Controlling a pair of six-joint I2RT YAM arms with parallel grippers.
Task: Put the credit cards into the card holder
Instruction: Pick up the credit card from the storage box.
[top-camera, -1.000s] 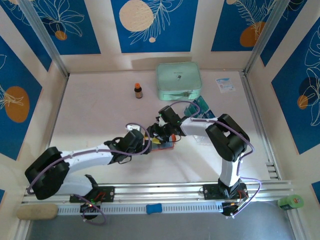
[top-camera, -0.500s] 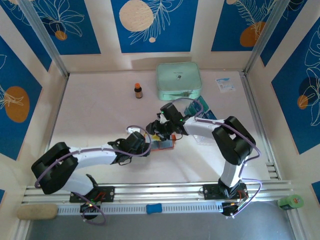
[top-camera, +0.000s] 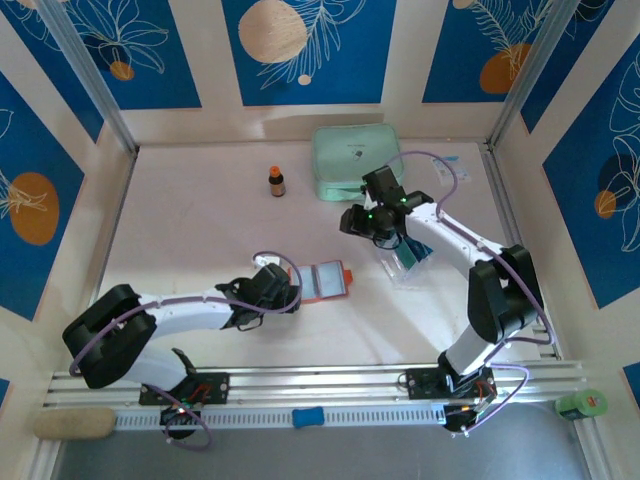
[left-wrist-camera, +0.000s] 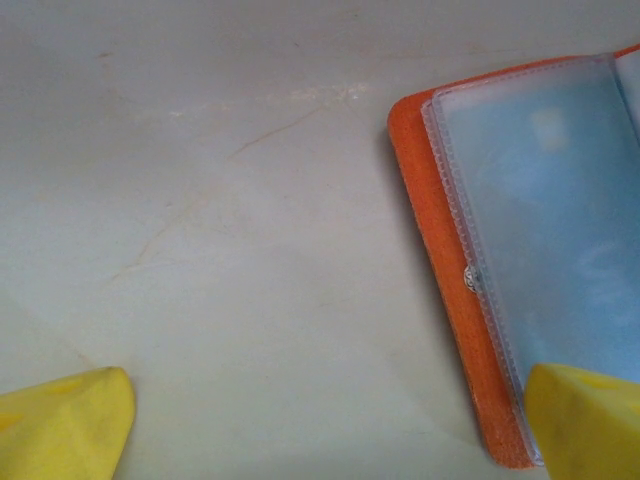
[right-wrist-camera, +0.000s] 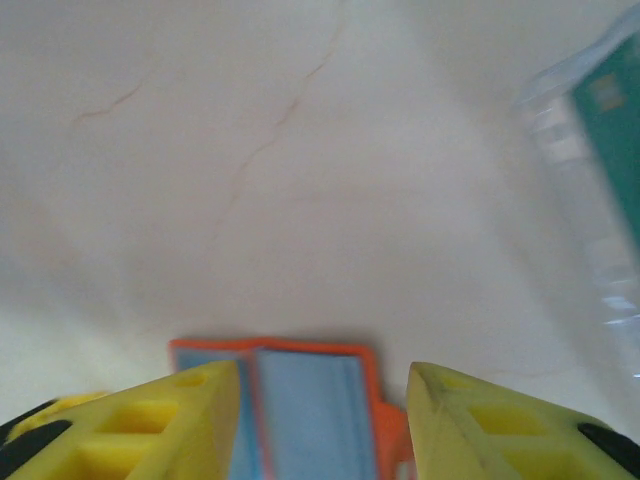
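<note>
The pale, faintly scratched tabletop (top-camera: 200, 220) sits inside walls of blue panels with leaf and orange-disc prints. A mint-green zip case (top-camera: 355, 160) and a small brown bottle (top-camera: 277, 181) stand towards the far edge.

The card holder (top-camera: 326, 281) lies open and flat near the middle, with its clear sleeves facing up inside the orange cover. The left hand (left-wrist-camera: 320, 420) hovers low at the holder's left edge, spread wide and gripping nothing. In its wrist view one yellow fingertip overlaps the holder's near corner.

The right hand (right-wrist-camera: 322, 395) is raised further back and to the right. Its jaws are partly apart with nothing between them, and the holder shows through the gap. The credit cards (top-camera: 411, 253) lie to the right of the holder, well apart from it, resting on or in a clear plastic packet (top-camera: 398, 268) near the right forearm.

The cards are thin and lie flat, so a pinch could easily skid off an edge. It could also lift two at once or drag the slippery plastic along. The holder is not pinned, so a card pushed into a sleeve mouth would probably shove it across the smooth surface or fold the cover shut. If the left hand closes where it is, it could catch only the corner and twist the holder out of line.
</note>
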